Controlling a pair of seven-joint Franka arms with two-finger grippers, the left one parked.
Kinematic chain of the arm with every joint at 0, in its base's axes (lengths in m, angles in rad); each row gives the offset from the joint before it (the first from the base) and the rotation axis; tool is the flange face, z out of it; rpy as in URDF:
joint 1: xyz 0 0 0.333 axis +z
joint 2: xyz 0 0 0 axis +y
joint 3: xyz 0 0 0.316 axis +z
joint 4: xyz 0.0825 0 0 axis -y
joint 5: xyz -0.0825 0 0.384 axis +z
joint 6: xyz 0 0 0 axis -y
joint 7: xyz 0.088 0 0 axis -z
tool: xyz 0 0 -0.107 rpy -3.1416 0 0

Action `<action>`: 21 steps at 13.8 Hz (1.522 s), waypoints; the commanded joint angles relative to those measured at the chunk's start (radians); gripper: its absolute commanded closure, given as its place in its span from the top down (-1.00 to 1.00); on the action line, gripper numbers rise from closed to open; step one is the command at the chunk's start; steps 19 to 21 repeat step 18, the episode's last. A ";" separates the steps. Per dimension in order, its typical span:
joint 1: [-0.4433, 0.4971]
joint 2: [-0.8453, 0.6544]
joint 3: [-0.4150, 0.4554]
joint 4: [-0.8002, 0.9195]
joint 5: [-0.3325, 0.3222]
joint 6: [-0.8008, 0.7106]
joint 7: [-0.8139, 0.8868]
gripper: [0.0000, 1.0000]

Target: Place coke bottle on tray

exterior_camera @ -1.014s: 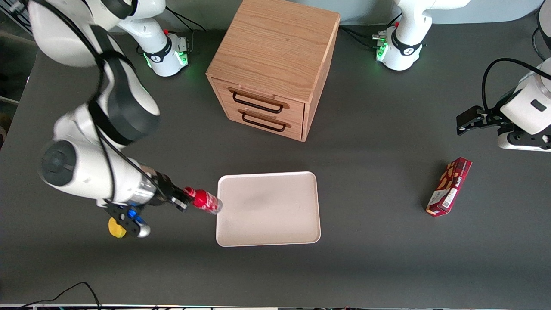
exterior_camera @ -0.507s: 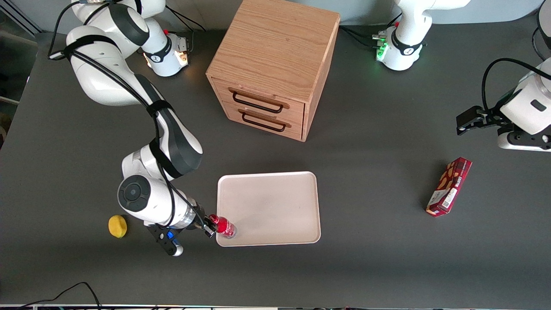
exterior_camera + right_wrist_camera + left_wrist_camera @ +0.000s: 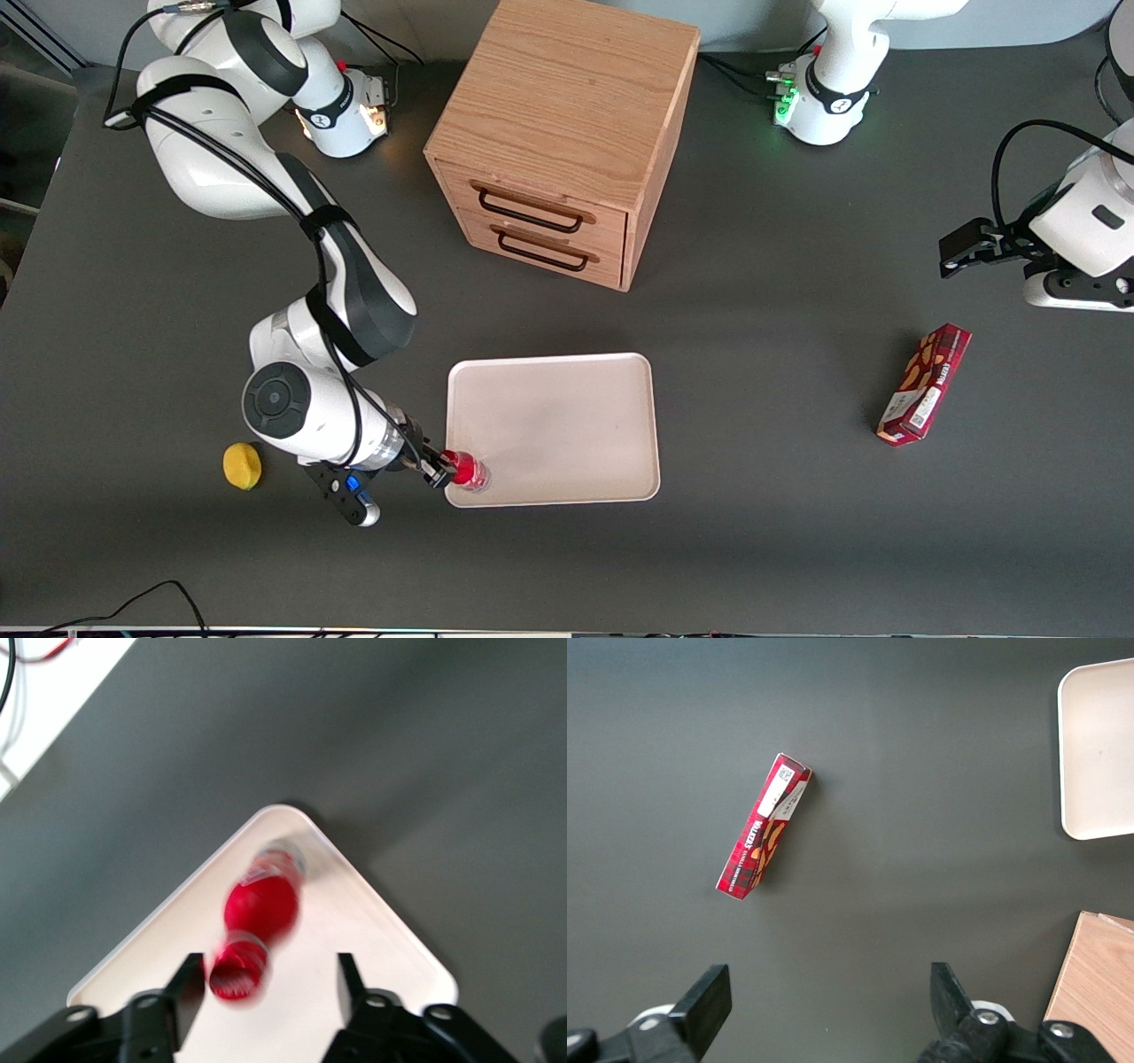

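The claw [image 3: 266, 979] stands open around the bottle [image 3: 257, 917], which sits in the tray's [image 3: 567, 425] corner.

My gripper [image 3: 266, 979] is cut off at the frame edge, with only its spread fingers [image 3: 182, 988] showing. The coke bottle [image 3: 257, 912] is motion-blurred, its label unreadable; whether it rests on the tray [image 3: 372, 930] cannot be told. Tray partly cropped [image 3: 1099, 753].
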 commanded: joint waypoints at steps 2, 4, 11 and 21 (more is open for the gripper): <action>-0.072 -0.294 0.047 -0.042 -0.014 -0.345 -0.245 1.00; -0.109 -0.447 0.039 -0.129 0.006 -0.481 -0.389 1.00; -0.131 -1.102 -0.349 -0.894 0.302 -0.354 -0.840 1.00; -0.131 -1.194 -0.392 -1.049 0.307 -0.260 -0.828 1.00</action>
